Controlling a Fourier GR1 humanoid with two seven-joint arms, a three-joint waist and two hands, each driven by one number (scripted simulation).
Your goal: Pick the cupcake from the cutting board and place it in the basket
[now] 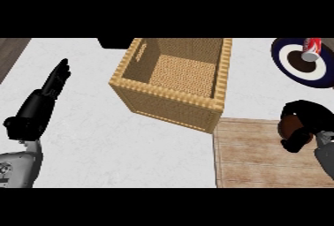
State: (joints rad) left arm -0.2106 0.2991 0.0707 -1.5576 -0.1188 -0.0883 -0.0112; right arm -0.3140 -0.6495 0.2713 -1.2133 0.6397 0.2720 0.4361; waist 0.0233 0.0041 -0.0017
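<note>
Head view, looking steeply down.

Counter (124, 145): pale, marbled top. Widest bare stretch runs from the left forearm across to the cutting board's left edge, below the basket. A darker strip shows at the upper left corner.

Basket (175, 84): woven, rectangular, tall-walled, mouth up, nothing visible inside. Stands at centre, turned slightly off square. Its lower right corner sits just at the upper left corner of the cutting board; touching or not, cannot tell.

Cutting board (261, 159): light wood planks, lower right, running out of the right edge of the view. Most of its surface is bare.

Left hand (46, 95): at the left side, fingers straight and together, pointing up-view, holding nothing. Well apart from the basket, with bare counter between them.

Right hand (301, 126): at the right edge, over the board's upper right part, fingers curled round the cupcake (287, 125). Only a brown sliver of the cupcake shows between the fingers; whether it rests on the board or is raised, cannot tell.

Plate (301, 62): dark rim with white ring, upper right, cut off by the view's edge, apart from the basket's right wall.

Can (311, 49): red and white, lying on the plate.
</note>
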